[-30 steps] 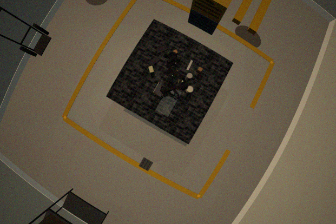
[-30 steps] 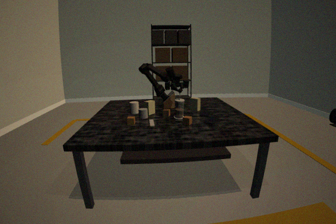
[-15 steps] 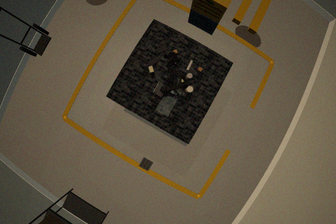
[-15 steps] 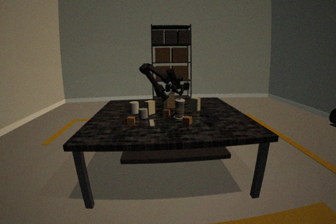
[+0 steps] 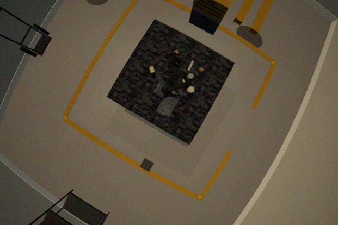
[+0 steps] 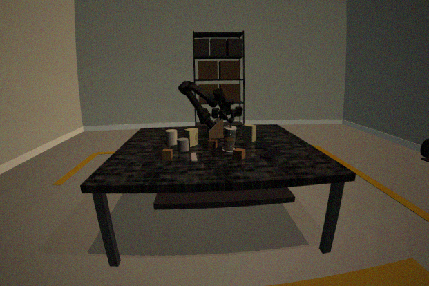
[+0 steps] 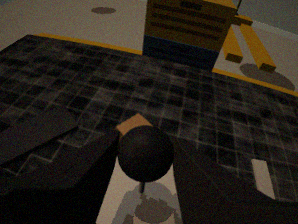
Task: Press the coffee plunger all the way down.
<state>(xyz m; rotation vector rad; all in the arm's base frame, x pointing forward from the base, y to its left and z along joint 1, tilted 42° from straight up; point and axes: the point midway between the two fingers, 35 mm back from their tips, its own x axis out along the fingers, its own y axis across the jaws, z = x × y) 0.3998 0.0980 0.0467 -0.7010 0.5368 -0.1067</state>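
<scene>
The coffee press (image 6: 229,138) stands upright on the dark table (image 6: 279,166), its round black plunger knob (image 7: 145,152) clamped in the gripper (image 6: 230,121) directly above, the rod looking nearly sunk. The pressing step appears close to its end. Next: finish a straight downward push, then open the jaws and lift clear. An orange block (image 6: 239,153) sits just beside the press, 2 pale cylinders (image 6: 171,137) farther off

On the table (image 6: 296,173) I count two pale cylinders (image 6: 171,137). Three small orange cubes (image 6: 167,153) too, plus one coffee press (image 6: 229,138).
</scene>
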